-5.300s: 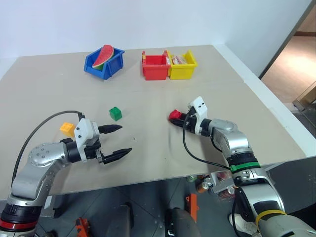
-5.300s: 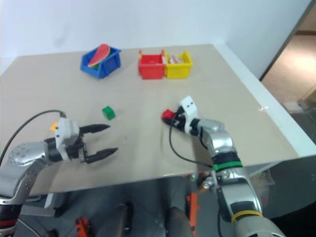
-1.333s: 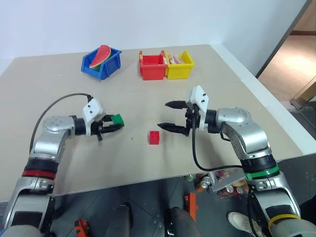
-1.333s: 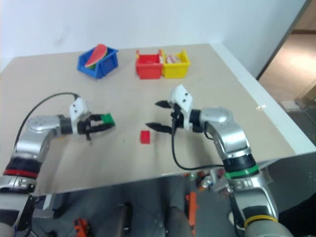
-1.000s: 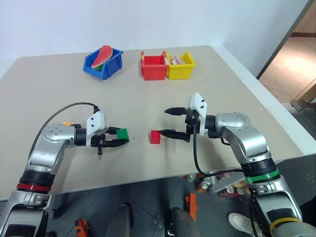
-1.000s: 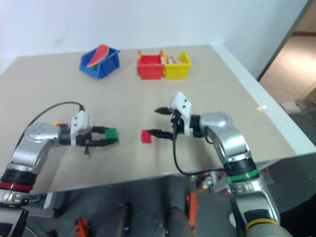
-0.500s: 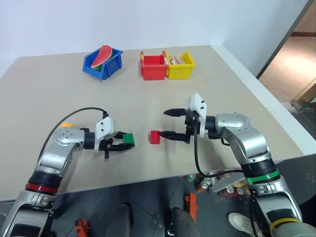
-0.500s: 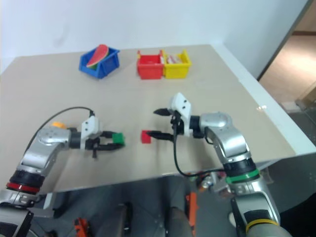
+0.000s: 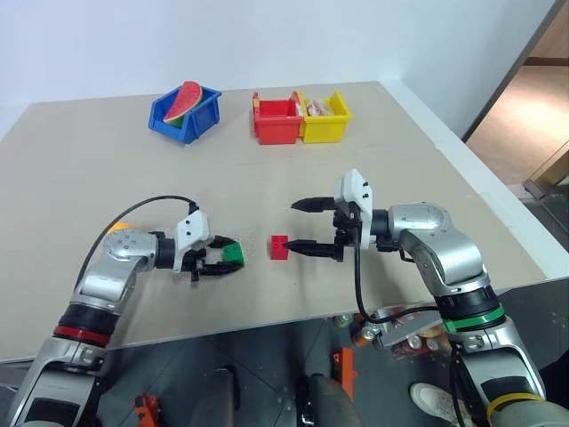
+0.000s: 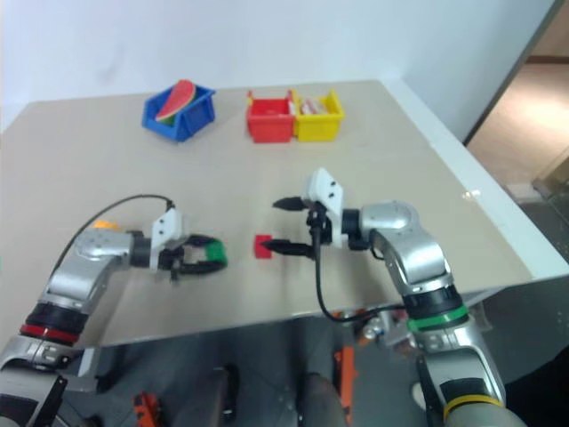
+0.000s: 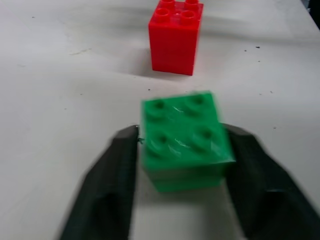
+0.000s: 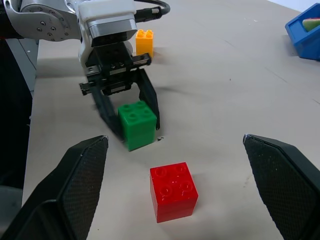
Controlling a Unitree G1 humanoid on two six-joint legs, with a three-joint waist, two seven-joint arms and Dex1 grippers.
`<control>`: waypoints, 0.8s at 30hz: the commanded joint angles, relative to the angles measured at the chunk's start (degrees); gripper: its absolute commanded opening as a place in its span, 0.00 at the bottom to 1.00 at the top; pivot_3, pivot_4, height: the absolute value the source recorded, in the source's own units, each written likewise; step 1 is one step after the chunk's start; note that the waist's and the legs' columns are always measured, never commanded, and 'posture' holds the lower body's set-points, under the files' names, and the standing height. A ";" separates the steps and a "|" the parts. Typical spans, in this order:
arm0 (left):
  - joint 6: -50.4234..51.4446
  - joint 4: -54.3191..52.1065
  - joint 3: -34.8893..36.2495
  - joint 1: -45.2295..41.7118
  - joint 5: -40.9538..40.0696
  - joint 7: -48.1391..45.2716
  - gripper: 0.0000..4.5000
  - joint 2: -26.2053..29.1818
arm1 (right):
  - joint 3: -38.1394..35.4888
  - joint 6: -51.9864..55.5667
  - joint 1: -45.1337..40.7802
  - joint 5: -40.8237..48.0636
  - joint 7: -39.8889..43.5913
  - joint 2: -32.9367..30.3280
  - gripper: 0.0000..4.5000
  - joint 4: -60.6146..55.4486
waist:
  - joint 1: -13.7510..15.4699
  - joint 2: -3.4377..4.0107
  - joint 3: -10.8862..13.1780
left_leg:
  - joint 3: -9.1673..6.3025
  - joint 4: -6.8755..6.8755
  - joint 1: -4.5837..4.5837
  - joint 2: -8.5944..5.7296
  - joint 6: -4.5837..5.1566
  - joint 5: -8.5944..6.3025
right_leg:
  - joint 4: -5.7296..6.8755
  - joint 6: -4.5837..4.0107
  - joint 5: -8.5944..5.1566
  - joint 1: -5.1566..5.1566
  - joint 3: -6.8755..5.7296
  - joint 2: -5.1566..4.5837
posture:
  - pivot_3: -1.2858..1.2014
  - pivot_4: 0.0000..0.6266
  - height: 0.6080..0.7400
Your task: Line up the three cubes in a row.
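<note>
The green cube (image 11: 182, 140) and the red cube (image 11: 176, 36) beyond it are showing as glossy moulded plastic with studded tops. The table (image 9: 107, 169) under them is looking matt and smooth, faintly scuffed.

Near the front of the desk (image 9: 400, 160), the middle cube (image 9: 233, 254) is set between the parted fingers of the left claw (image 9: 224, 258), with the right cube (image 9: 280, 247) near it on its right and the left cube (image 12: 144, 42) well apart beyond the left arm. The right claw (image 9: 292, 229) is held just right of the right cube. Toward the back, the left bin (image 9: 169, 116) with a watermelon slice (image 9: 185, 100) in it is placed left of the middle bin (image 9: 277, 126) and the right bin (image 9: 324, 129), which are set touching side by side.
</note>
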 commanded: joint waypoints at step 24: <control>22.99 -23.91 34.13 12.72 -10.83 36.63 0.99 1.74 | 0.45 -3.31 -3.59 -0.06 1.83 0.67 1.00 2.33 | -0.15 -0.05 0.00 | 0.02 -0.02 0.02 0.02 -0.03 -0.02 | -0.01 0.02 0.01 0.01 0.05 0.01 | 0.52 0.24 1.00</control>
